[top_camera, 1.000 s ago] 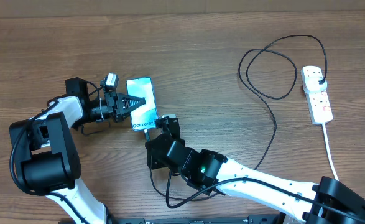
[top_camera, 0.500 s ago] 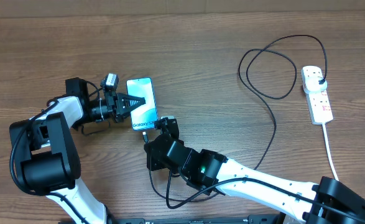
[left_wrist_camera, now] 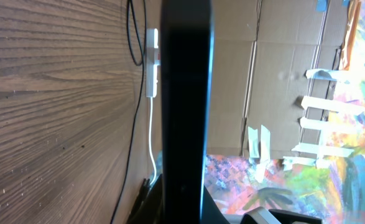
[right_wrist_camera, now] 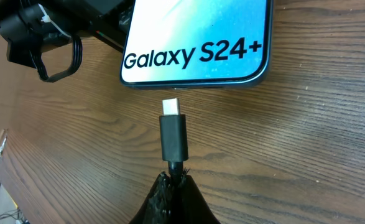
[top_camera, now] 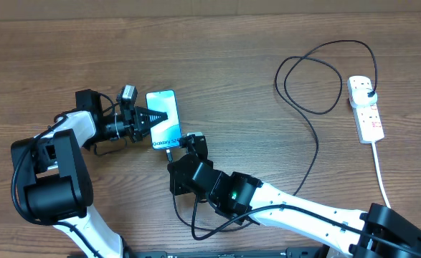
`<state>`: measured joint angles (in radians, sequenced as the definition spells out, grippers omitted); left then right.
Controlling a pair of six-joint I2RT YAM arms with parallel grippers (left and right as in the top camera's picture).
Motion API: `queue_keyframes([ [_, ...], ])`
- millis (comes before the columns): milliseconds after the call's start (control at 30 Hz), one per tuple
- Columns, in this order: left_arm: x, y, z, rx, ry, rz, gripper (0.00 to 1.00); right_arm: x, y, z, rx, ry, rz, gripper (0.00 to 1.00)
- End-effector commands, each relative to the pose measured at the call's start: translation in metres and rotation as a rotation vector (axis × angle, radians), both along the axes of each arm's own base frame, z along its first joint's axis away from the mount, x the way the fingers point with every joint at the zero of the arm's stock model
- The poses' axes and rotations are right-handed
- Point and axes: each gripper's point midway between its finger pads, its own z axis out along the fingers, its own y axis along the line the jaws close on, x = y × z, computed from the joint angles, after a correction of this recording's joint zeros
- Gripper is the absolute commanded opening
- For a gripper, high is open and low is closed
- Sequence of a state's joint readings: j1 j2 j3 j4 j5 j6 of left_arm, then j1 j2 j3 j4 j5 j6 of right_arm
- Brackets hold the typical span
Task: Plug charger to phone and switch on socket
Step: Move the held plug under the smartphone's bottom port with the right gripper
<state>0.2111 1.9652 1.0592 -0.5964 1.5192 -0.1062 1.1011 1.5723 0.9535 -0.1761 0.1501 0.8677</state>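
The right tool [right_wrist_camera: 173,182] is pinched shut on the charger [right_wrist_camera: 173,138] just behind its connector, aiming the bare tip at the lower edge of the phone [right_wrist_camera: 198,37], just short of it. The phone is held up above the counter [top_camera: 253,43], screen reading "Galaxy S24+", with the left tool [top_camera: 147,120] closed narrow on its side, likely to brace it against the push. Far right lies the socket [top_camera: 366,113], charger plug already in; its markings are too small to read.
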Motion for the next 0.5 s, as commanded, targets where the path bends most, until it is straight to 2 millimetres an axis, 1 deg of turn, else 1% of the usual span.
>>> queue_keyframes([
  [0,-0.0004,-0.0016,0.018,-0.063,0.005,-0.008,0.07,0.0038,-0.002,0.0039,-0.002,-0.024,-0.021,0.04],
  [167,-0.0005,-0.0016,0.018,-0.066,0.018,-0.008,0.05,0.0062,-0.0004,0.0072,0.009,-0.038,-0.025,0.04],
  [300,-0.0004,-0.0016,0.018,-0.072,0.044,-0.007,0.05,0.0061,-0.0008,0.0061,0.001,-0.042,-0.02,0.04],
  [467,-0.0004,-0.0016,0.018,-0.071,0.043,-0.007,0.05,0.011,-0.0038,0.0048,-0.012,-0.06,-0.046,0.04],
])
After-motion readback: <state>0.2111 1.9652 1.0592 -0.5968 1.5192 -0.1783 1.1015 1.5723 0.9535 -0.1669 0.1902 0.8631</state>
